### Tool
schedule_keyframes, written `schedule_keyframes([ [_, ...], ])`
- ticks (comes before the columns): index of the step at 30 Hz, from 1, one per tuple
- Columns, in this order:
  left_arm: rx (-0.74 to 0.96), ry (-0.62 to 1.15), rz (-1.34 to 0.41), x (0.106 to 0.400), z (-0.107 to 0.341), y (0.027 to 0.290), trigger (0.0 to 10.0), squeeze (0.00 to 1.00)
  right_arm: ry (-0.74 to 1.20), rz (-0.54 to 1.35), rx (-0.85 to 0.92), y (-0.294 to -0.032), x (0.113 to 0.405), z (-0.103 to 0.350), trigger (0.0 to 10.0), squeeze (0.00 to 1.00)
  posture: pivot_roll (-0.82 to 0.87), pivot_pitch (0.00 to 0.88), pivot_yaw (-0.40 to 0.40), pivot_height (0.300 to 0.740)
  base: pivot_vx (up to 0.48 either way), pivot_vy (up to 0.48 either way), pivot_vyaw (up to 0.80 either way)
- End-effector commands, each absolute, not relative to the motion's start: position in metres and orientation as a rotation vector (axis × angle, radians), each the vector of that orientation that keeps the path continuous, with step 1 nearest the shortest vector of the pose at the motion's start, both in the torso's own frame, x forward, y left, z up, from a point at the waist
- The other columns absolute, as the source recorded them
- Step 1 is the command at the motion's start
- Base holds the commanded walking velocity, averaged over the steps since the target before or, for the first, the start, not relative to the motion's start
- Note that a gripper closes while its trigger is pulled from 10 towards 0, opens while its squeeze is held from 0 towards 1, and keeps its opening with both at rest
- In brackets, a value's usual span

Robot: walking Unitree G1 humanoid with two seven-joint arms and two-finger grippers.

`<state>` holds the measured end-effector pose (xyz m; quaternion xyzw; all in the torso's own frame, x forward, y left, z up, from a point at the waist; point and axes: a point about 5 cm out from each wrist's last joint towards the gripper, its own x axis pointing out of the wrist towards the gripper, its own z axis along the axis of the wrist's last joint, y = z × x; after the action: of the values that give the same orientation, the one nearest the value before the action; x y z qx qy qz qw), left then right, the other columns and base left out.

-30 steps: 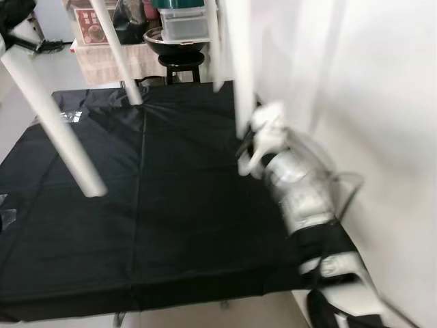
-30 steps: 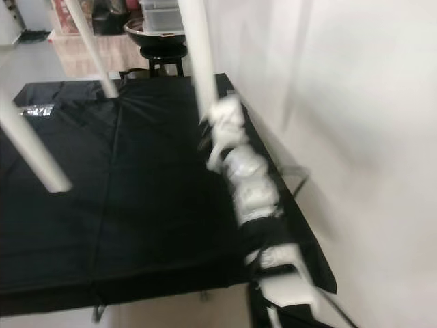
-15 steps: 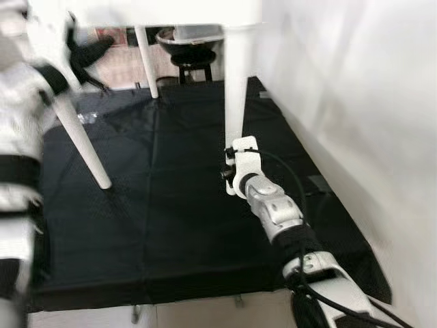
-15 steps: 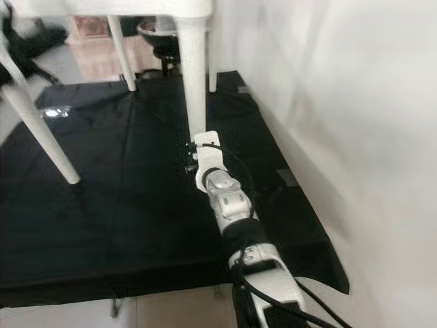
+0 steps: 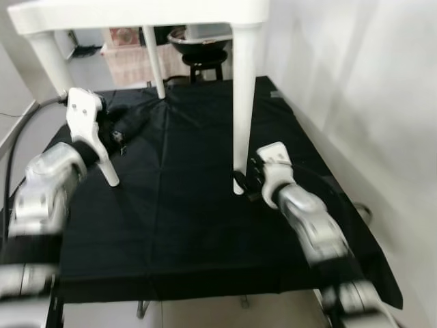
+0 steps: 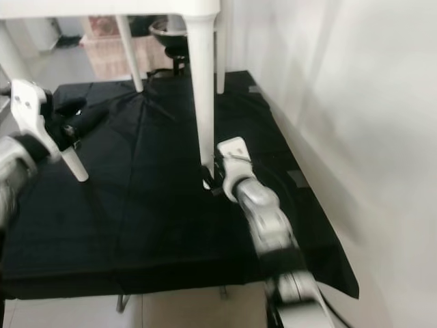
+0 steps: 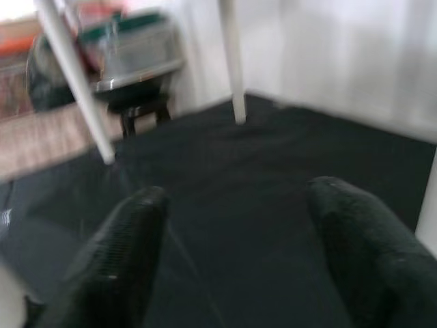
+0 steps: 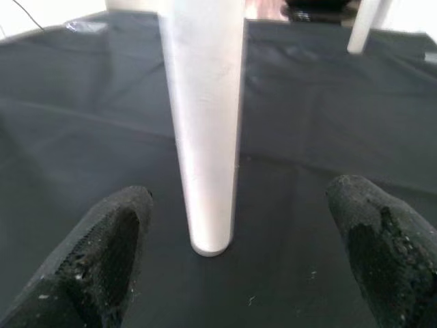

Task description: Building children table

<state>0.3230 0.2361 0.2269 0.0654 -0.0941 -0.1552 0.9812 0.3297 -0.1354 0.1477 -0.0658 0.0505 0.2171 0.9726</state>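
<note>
Now the table (image 5: 136,10) stands upright on the black mat (image 5: 184,205), my right gripper (image 8: 235,239) spread wide just before its near leg (image 8: 203,123), left gripper (image 7: 235,225) spread too w/ nothing held, so I'd steady that leg gently, not shove.
</note>
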Motion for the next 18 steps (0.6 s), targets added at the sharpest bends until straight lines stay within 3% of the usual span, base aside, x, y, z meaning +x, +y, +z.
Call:
schedule_keyframes([
  [1, 0.147, -0.201, -0.289, 0.319, 0.229, 0.235, 10.0, 1.0, 0.057, 0.497, -0.123, -0.126, 0.325, 0.155, 10.0, 1.0, -0.02, 0.0, 0.037, 0.74, 0.0, 0.0, 0.0],
  [7, 0.091, -0.095, -0.12, 0.287, 0.176, 0.221, 10.0, 1.0, 0.066, 0.454, -0.119, -0.14, 0.297, 0.133, 10.0, 1.0, -0.03, 0.0, 0.028, 0.74, 0.0, 0.0, 0.0],
  [8, 0.078, -0.057, -0.072, 0.276, 0.161, 0.217, 10.0, 0.22, 0.059, 0.436, -0.113, -0.142, 0.294, 0.13, 10.0, 1.0, -0.03, 0.0, 0.024, 0.74, 0.0, 0.0, 0.0],
  [9, 0.078, -0.057, -0.072, 0.276, 0.161, 0.217, 10.0, 0.22, 0.059, 0.436, -0.113, -0.142, 0.294, 0.13, 10.0, 1.0, -0.03, 0.0, 0.024, 0.74, 0.0, 0.0, 0.0],
  [10, 0.07, -0.025, -0.01, 0.262, 0.144, 0.21, 10.0, 0.0, 0.047, 0.423, -0.105, -0.144, 0.292, 0.131, 10.0, 0.85, -0.03, 0.0, 0.018, 0.74, 0.0, 0.0, 0.0],
  [11, 0.07, -0.025, -0.01, 0.262, 0.144, 0.21, 10.0, 0.0, 0.047, 0.423, -0.105, -0.144, 0.292, 0.131, 10.0, 0.85, -0.03, 0.0, 0.018, 0.74, 0.0, 0.0, 0.0],
  [12, 0.095, -0.007, 0.037, 0.255, 0.136, 0.207, 10.0, 0.0, 0.039, 0.447, -0.103, -0.144, 0.292, 0.133, 10.0, 0.0, -0.02, 0.0, 0.013, 0.74, 0.0, 0.0, 0.0],
  [18, 0.069, 0.013, 0.121, 0.241, 0.122, 0.205, 10.0, 0.0, 0.039, 0.513, -0.161, -0.141, 0.292, 0.133, 10.0, 0.0, -0.01, 0.0, -0.008, 0.74, 0.0, 0.0, 0.0],
])
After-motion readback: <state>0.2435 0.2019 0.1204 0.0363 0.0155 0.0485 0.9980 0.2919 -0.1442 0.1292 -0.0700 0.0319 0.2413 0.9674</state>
